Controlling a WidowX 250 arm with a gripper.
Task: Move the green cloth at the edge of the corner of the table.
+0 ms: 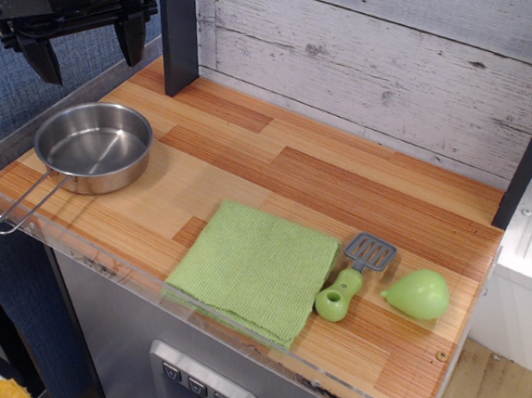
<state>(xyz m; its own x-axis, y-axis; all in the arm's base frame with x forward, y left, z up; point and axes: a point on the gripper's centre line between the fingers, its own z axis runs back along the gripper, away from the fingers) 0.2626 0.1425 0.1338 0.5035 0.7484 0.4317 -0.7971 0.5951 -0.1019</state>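
The green cloth [255,270] lies flat and folded on the table [342,182], near the front edge, a little right of the middle. Its front corner reaches the clear acrylic rim. My gripper [85,49] hangs high above the table's far left corner, over the steel pan, far from the cloth. Its two black fingers [39,56] are spread apart and hold nothing.
A steel pan [93,147] with a wire handle sits at the left. A green-handled grey spatula [352,276] lies just right of the cloth, and a glossy green pear toy [418,294] right of that. A dark post [178,28] stands at the back left.
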